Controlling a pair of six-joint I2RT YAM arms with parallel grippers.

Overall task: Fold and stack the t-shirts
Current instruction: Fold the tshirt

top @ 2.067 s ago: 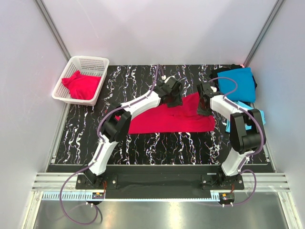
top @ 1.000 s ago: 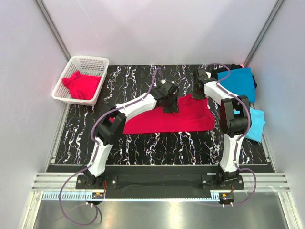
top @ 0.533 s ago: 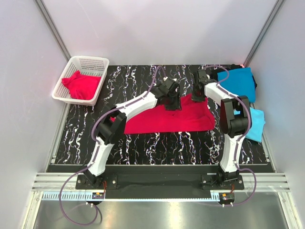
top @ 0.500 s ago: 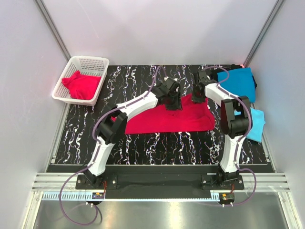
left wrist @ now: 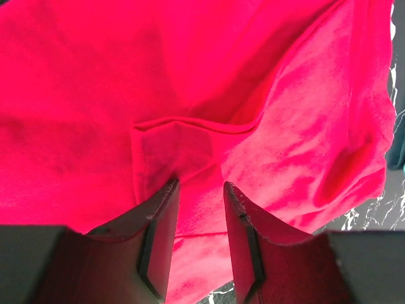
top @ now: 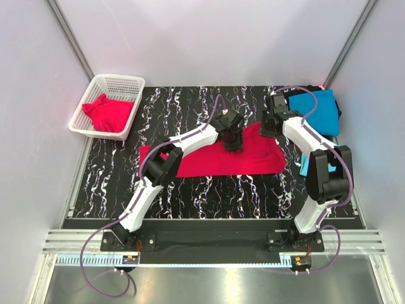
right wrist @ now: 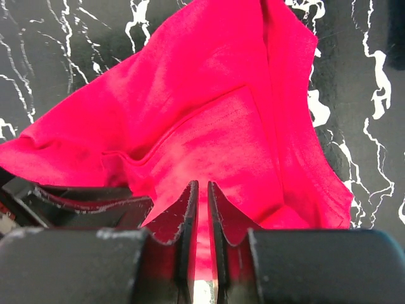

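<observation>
A crimson-red t-shirt (top: pixel 209 161) lies spread across the middle of the marble table, with a folded flap near its far edge (left wrist: pixel 183 142). My left gripper (top: pixel 232 138) hovers over that flap, its jaws apart (left wrist: pixel 200 183) with only cloth below showing between them. My right gripper (top: pixel 271 126) is at the shirt's far right corner; its jaws (right wrist: pixel 202 184) stand a narrow slit apart over the cloth. A teal-blue t-shirt (top: pixel 318 111) lies folded at the back right. A sliver of the sky-blue t-shirt (top: pixel 303 167) shows beside the right arm.
A white mesh basket (top: pixel 126 82) at the back left holds another red t-shirt (top: pixel 104 114). Grey walls close in the table on three sides. The arm bases stand at the near edge.
The right gripper's jaws have parted a little, and it has shifted slightly right. Its elbow swung right, covering most of the sky-blue shirt. The left gripper moved slightly right.
</observation>
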